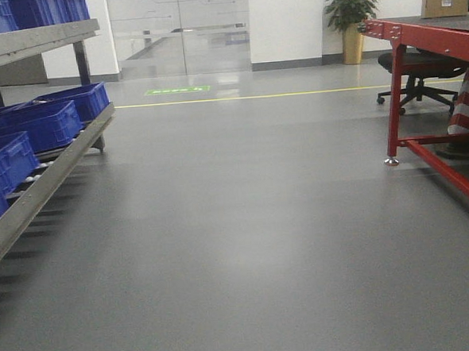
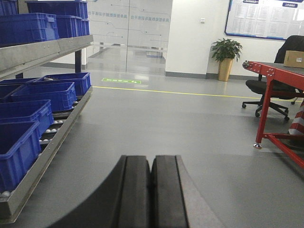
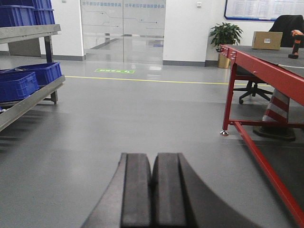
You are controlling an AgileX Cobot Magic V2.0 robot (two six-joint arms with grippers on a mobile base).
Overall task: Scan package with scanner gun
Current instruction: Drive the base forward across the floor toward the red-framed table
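Barely begun: nothing is scanned yet.
The left fingers and right fingers are pressed together, empty, above the floor; the package and scanner gun sit well apart from them on the far red worktop, both untouched, so approach, grasp and scan all seem left.

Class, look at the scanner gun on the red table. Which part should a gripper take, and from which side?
Probably the orange handle of the scanner gun, approached level from the side. It seems to stand upright on the red table, right of the package, so the handle offers a post to close across. Finer detail is too distant to judge.
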